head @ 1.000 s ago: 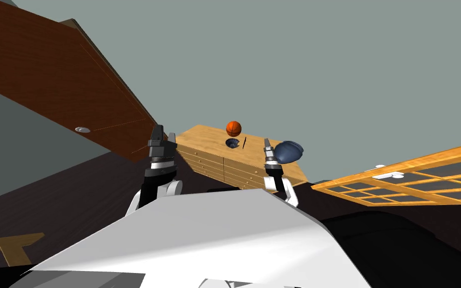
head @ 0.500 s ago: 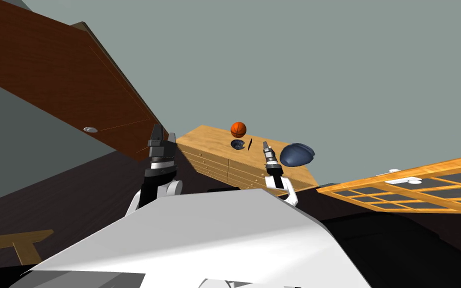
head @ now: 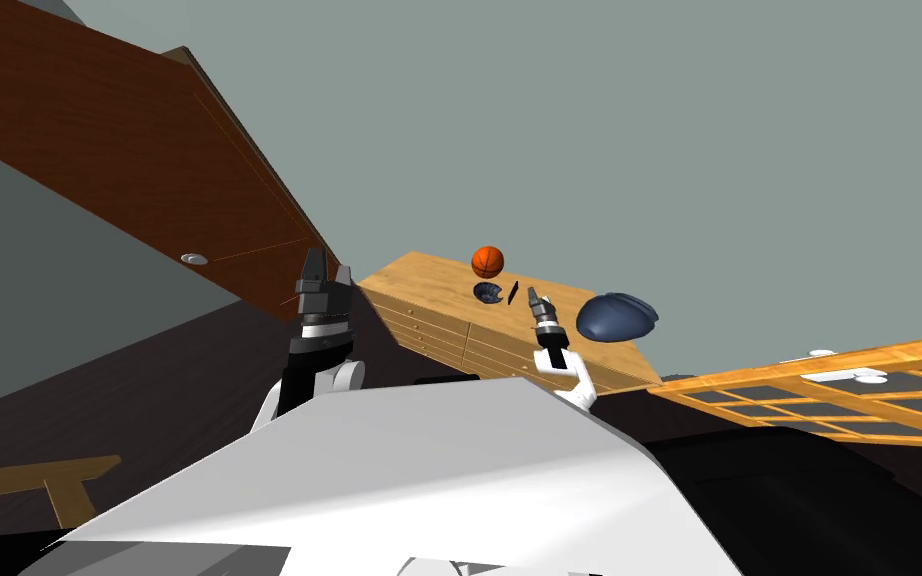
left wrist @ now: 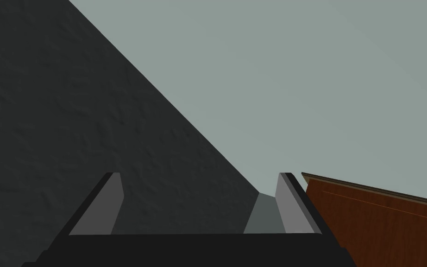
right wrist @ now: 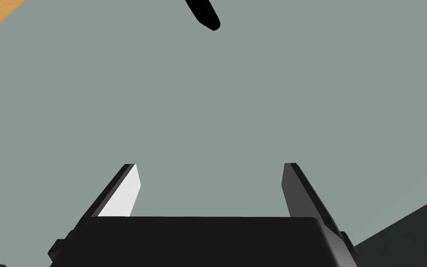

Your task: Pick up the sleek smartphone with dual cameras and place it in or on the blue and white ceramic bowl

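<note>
Honey-coloured wood counter [head: 429, 280] with drawer fronts carries everything.

Head view: the smartphone [head: 513, 292] is a thin dark sliver, up on edge or tilted, just beside the small dark-blue bowl [head: 490, 292]. An orange ball [head: 488, 262] sits behind them, and a big dark-blue rounded thing [head: 616, 317] lies to the right. The right jaws hover near the smartphone. The left jaws sit off the counter's end.

Left wrist view: jaws spread, nothing between.

Right wrist view: jaws spread, empty. The smartphone [right wrist: 203, 14] is ahead and nearly on their centreline.

Your risks, as I judge them: a nudge topples the thin smartphone or sets the ball rolling, and the blades may slip on so slim an edge
</note>
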Motion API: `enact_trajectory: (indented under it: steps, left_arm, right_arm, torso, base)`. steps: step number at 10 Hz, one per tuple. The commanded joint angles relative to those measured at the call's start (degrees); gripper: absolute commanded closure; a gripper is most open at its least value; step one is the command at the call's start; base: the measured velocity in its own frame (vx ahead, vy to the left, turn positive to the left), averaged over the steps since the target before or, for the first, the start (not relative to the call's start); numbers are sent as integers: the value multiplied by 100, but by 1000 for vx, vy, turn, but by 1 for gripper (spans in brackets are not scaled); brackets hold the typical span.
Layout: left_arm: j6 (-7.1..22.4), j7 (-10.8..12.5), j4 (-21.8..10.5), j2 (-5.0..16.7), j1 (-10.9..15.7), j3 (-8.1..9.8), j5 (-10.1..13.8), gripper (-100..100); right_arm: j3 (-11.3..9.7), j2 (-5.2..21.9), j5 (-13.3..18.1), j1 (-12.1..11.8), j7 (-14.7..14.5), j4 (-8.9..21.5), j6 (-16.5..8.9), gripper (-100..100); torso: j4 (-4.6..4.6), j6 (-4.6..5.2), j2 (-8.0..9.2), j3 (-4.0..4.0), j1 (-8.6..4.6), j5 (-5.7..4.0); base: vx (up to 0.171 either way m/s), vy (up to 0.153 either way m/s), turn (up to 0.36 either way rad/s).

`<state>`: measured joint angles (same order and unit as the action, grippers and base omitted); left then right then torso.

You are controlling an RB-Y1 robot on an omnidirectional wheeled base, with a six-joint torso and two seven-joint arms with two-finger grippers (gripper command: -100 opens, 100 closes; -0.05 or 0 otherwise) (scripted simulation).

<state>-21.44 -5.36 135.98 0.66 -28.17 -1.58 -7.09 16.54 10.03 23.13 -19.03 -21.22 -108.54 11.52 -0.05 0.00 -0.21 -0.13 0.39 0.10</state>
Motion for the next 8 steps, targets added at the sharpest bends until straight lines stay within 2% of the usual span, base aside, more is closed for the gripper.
enact_trajectory:
  steps: [1, 8]
  left_arm:
    - [0, 0, 0, 0, 0, 0, 0, 0]
    - [0, 0, 0, 0, 0, 0, 0, 0]
  right_arm:
    - [139, 59, 155, 116, -194, 257, -104, -100]
    - [612, 307, 758, 549, -895, 1122, -537, -100]
  torso:
    - [0, 0, 0, 0, 0, 0]
    - [1, 0, 4, 3, -2, 0]
  base:
    - [41, 114, 28]
    - [55, 109, 33]
